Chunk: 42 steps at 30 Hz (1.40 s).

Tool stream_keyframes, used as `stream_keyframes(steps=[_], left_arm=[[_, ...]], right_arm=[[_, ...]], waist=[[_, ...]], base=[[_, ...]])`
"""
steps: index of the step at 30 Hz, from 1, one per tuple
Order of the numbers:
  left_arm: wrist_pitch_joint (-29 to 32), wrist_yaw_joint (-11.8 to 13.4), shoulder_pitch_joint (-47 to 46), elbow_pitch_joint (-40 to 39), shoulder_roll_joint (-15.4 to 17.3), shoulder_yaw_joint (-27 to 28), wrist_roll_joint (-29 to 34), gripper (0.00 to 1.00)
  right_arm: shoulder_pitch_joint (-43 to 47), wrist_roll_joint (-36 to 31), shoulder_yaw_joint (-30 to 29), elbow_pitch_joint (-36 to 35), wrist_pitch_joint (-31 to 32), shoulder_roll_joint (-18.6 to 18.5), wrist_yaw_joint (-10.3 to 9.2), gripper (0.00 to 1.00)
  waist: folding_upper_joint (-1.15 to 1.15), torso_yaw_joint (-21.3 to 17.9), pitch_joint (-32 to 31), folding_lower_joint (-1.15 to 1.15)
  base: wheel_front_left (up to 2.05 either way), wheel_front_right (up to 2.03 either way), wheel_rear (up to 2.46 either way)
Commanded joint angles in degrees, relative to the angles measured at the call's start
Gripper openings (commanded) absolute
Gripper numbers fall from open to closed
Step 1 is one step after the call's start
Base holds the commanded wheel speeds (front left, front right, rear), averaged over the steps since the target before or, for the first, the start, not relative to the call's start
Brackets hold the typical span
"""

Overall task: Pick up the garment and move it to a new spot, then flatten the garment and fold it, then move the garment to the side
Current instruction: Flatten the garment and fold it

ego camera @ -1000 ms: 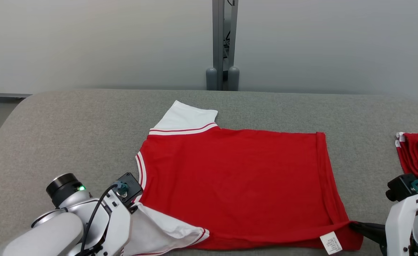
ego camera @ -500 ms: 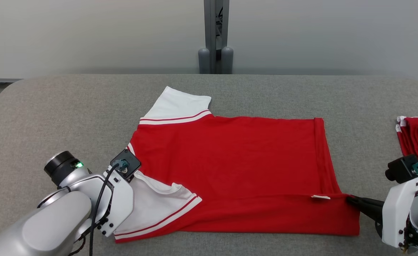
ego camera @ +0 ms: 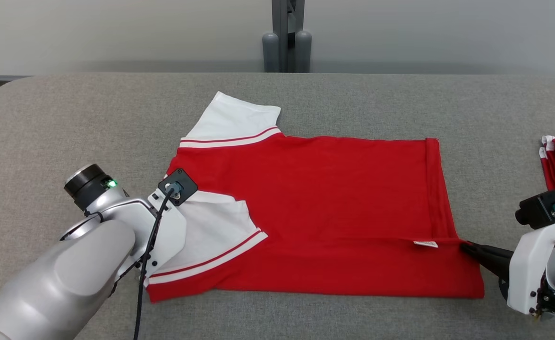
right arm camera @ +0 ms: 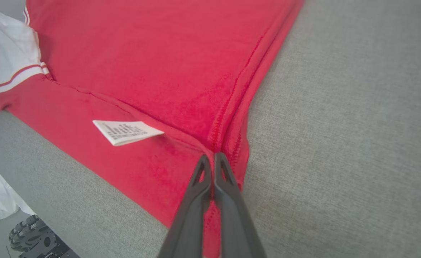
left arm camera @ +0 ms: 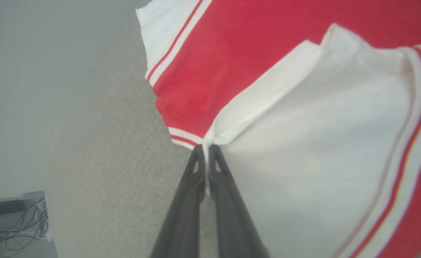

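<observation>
Fold under way, not finished. The red shirt (ego camera: 324, 198) lies flat on the middle of the grey table (ego camera: 69, 123), its near long edge turned over onto the body, with the white sleeve (ego camera: 211, 226) and care label (ego camera: 426, 244) showing on top. The left gripper (left arm camera: 206, 153) is pinched on the sleeve edge and the right gripper (right arm camera: 213, 159) on the hem corner. In my judgement, further folds and the move aside remain.

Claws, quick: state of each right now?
Left claw: closed on the white sleeve of the red-and-white knit shirt.
Right claw: closed on the same shirt's red hem corner.
</observation>
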Motion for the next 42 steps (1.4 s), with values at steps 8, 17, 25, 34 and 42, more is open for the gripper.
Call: stream_keyframes(steps=[8,17,25,34,42], left_arm=[[-2.02,-1.45,-4.07,6.89,-2.75,-0.63,1.53,0.0],[-3.62,-1.14,-5.03,13.24,-5.77,-0.54,1.19,1.0],[-7.85,-0.68,-4.16,16.37,-7.33,-1.01,1.92,1.0],[-17.29,4.12,-2.62,16.1,-7.71,3.35,-1.22,1.0],[-28.29,8.88,7.1,10.28,-8.73,15.68,-13.53,1.0]], right_arm=[[-1.28,-0.99,0.16,-0.59,0.06,-0.81,0.01,0.0],[-1.75,0.63,0.15,0.26,-0.53,-0.39,0.01,1.0],[-3.11,2.27,-0.28,5.33,-6.54,-0.39,0.01,1.0],[-2.25,0.72,-1.73,10.32,-18.52,0.26,0.01,1.0],[5.98,-7.08,-19.29,14.98,-20.29,6.05,0.01,1.0]], waist=[[0.0,-0.5,2.19,0.0],[0.0,-0.56,3.15,0.0],[0.0,0.09,2.03,0.0],[0.0,0.67,-1.77,0.0],[0.0,0.32,-6.42,0.0]], base=[[0.0,0.0,0.0],[0.0,0.0,0.0],[0.0,0.0,0.0],[0.0,0.0,0.0],[0.0,0.0,0.0]])
